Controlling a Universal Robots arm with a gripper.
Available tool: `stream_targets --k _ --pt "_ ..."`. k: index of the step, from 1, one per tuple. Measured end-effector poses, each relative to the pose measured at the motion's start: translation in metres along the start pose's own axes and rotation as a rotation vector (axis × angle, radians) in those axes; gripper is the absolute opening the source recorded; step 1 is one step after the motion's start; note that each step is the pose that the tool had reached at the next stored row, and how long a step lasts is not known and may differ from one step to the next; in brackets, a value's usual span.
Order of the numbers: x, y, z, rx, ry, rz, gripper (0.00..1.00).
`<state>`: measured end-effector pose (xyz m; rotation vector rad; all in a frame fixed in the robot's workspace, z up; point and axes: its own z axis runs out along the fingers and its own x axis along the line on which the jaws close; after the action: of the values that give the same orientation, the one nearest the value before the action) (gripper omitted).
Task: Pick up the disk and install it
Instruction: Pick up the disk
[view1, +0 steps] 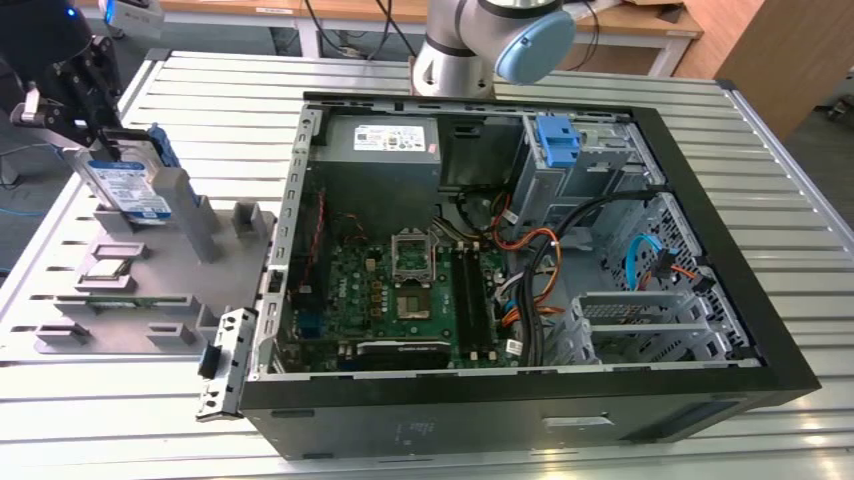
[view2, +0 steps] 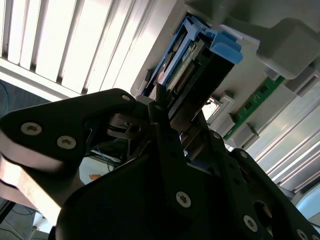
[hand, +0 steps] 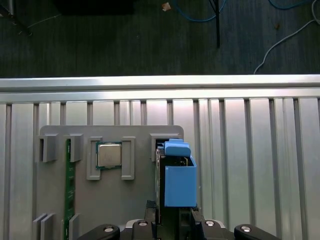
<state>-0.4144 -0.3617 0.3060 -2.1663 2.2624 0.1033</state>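
The disk (view1: 134, 190) stands on edge, slightly tilted, over the grey fixture plate (view1: 174, 290) at the exterior view's left. Its blue-and-white label faces the camera and blue rails run along its edges. My gripper (view1: 96, 150) comes down on its upper end from the far left, with a finger on each side of it. Both wrist views look along the disk's (hand: 179, 185) blue rail, with my gripper (hand: 172, 215) shut on the near end. The second wrist view has the disk (view2: 192, 55) running away from my gripper (view2: 175, 115). I cannot tell whether its lower end still rests in the fixture slot.
An open computer case (view1: 534, 400) fills the middle, with a light-blue bracket (view1: 558, 140) in its drive bay and a grey power supply (view1: 387, 140) at the back. The fixture also holds a processor (hand: 108, 155) and a memory stick (hand: 68, 190). The arm's base (view1: 454, 60) stands behind the case.
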Motion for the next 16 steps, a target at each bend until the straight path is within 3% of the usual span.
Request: stream_targets --k 8,16 --pt "0.0000 0.0001 -0.0004 0.0001 -0.0001 0.003 0.35" --pt "-0.0003 0.0003 -0.0070 0.0000 0.0000 0.003 0.35"
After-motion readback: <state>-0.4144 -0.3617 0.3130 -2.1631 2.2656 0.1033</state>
